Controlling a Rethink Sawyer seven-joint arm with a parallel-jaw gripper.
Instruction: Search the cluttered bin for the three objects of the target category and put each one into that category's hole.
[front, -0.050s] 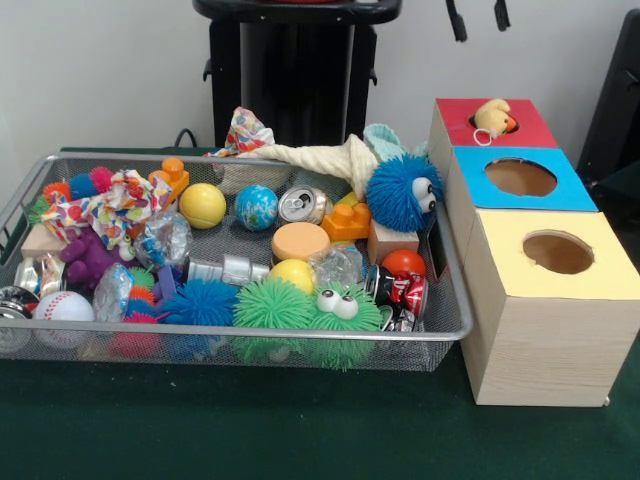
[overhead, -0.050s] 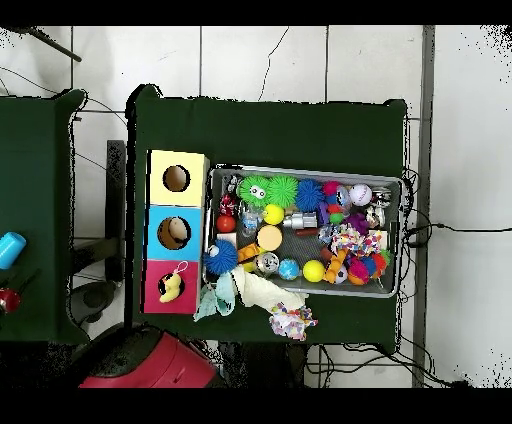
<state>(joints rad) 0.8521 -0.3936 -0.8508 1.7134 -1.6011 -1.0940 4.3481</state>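
Observation:
A wire mesh bin (front, -0.050s: 250, 335) (overhead, -0.050s: 300, 169) is packed with toys: a blue fuzzy ball with eyes (front, -0.050s: 400, 192), a green fuzzy one with eyes (front, -0.050s: 345, 315), a yellow ball (front, -0.050s: 202, 205), a globe ball (front, -0.050s: 256, 207), a baseball (front, -0.050s: 62, 306) and a drink can (front, -0.050s: 301, 205). Beside it stand a red box (front, -0.050s: 530, 125) (overhead, -0.050s: 158, 272), a blue box (front, -0.050s: 575, 195) and a yellow box (front, -0.050s: 540, 320), each with a round hole. A yellow plush toy (front, -0.050s: 491, 118) (overhead, -0.050s: 171, 287) sits in the red box's hole. My gripper (front, -0.050s: 478, 18) hangs open and empty at the top edge, above the red box.
A cream cloth (front, -0.050s: 310, 155) (overhead, -0.050s: 255, 290) drapes over the bin's far rim, and a patterned cloth (overhead, -0.050s: 291, 320) lies just outside it. The red arm (overhead, -0.050s: 150, 365) is drawn back near the base. Green table surface surrounds bin and boxes.

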